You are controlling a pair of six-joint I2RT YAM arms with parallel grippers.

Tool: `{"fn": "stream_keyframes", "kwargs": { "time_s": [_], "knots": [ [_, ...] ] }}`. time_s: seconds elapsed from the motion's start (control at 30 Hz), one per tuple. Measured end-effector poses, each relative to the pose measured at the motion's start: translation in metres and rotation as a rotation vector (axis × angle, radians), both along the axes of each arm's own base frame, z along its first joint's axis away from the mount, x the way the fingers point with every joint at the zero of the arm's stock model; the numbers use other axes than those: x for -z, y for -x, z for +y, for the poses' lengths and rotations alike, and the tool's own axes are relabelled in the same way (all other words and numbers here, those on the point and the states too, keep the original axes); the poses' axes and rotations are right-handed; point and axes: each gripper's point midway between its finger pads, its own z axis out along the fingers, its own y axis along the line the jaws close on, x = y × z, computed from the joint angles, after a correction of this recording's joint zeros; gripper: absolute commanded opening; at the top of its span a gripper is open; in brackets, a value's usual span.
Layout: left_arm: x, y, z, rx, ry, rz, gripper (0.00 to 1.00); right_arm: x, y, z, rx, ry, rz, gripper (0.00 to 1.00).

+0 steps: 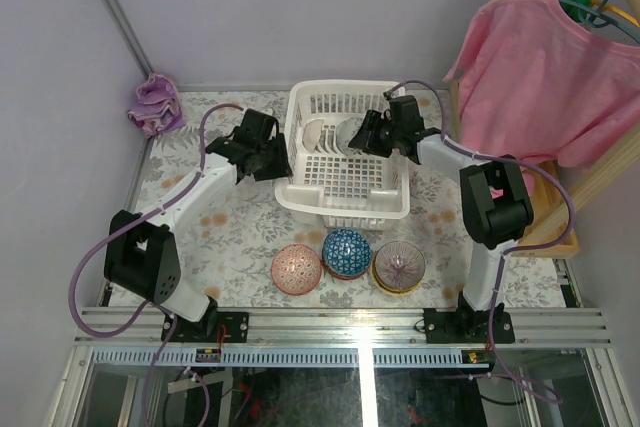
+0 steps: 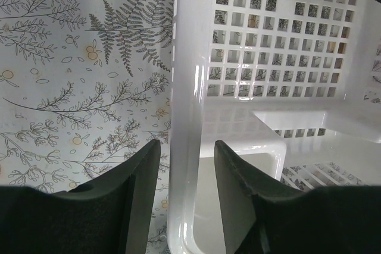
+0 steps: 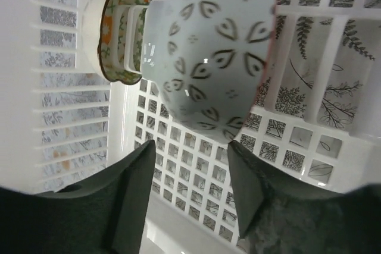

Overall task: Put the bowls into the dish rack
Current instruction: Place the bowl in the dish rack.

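Three bowls sit in a row near the near edge of the table in the overhead view: a pink-red bowl [image 1: 297,268], a blue-white netted bowl [image 1: 347,252] and a tan-yellow bowl [image 1: 399,266], all upright. Behind them, in the middle of the table toward the far edge, stands the white dish rack [image 1: 340,209], with two pale bowls [image 1: 316,134] on edge inside it. The left gripper [image 1: 262,152] is at the rack's left wall; the right gripper [image 1: 368,135] reaches into the rack from the right. A purple cloth [image 1: 155,104] lies in the far left corner, and a pink shirt [image 1: 545,77] hangs past the right edge. From the left wrist, the left gripper's dark fingers [image 2: 137,194] are spread apart, straddling the rim of the rack's wall and holding nothing, with a fern-print tablecloth [image 2: 77,87] to one side. From the right wrist, the right gripper's jaws are parted and empty. Just beyond the tips, a whitish leaf-patterned bowl [image 3: 214,52] stands on edge, and a flower-rimmed bowl [image 3: 116,34] is close behind it.
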Motion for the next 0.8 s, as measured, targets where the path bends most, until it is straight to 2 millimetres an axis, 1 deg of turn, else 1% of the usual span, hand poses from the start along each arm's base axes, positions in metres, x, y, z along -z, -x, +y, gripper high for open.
{"fn": "stream_keyframes", "kwargs": {
  "time_s": [0.03, 0.07, 0.1, 0.2, 0.3, 0.37, 0.43, 0.5, 0.63, 0.8],
  "knots": [
    [0.0, 0.0, 0.0, -0.001, 0.0, 0.0, 0.41, 0.0, 0.001, 0.002, -0.007, -0.002, 0.001, 0.73],
    [0.0, 0.0, 0.0, 0.0, 0.0, 0.0, 0.41, -0.001, 0.002, 0.002, -0.012, -0.003, 0.0, 0.95],
    [0.0, 0.0, 0.0, -0.001, 0.0, 0.0, 0.41, -0.001, 0.004, 0.003, -0.015, 0.0, 0.003, 1.0],
    [0.0, 0.0, 0.0, -0.001, 0.0, 0.0, 0.41, -0.008, 0.01, 0.003, -0.032, 0.008, 0.005, 0.99],
    [0.0, 0.0, 0.0, -0.001, 0.0, 0.0, 0.41, -0.021, 0.017, 0.001, -0.036, 0.015, -0.001, 1.0],
    [0.0, 0.0, 0.0, -0.001, 0.0, -0.001, 0.42, -0.034, 0.02, -0.001, -0.036, 0.017, -0.013, 0.99],
    [-0.001, 0.0, 0.0, -0.001, 0.0, -0.002, 0.43, -0.052, 0.021, -0.003, -0.032, 0.016, -0.039, 1.0],
    [-0.001, 0.0, 0.0, 0.0, 0.001, -0.002, 0.47, -0.068, 0.023, -0.005, -0.029, 0.015, -0.067, 0.99],
    [-0.003, 0.0, 0.001, -0.001, 0.002, -0.008, 0.58, -0.104, 0.025, -0.008, -0.028, 0.011, -0.122, 1.0],
    [-0.015, 0.002, 0.004, -0.004, 0.002, -0.041, 0.71, -0.135, 0.039, -0.018, -0.014, 0.007, -0.145, 0.99]
  ]
}}
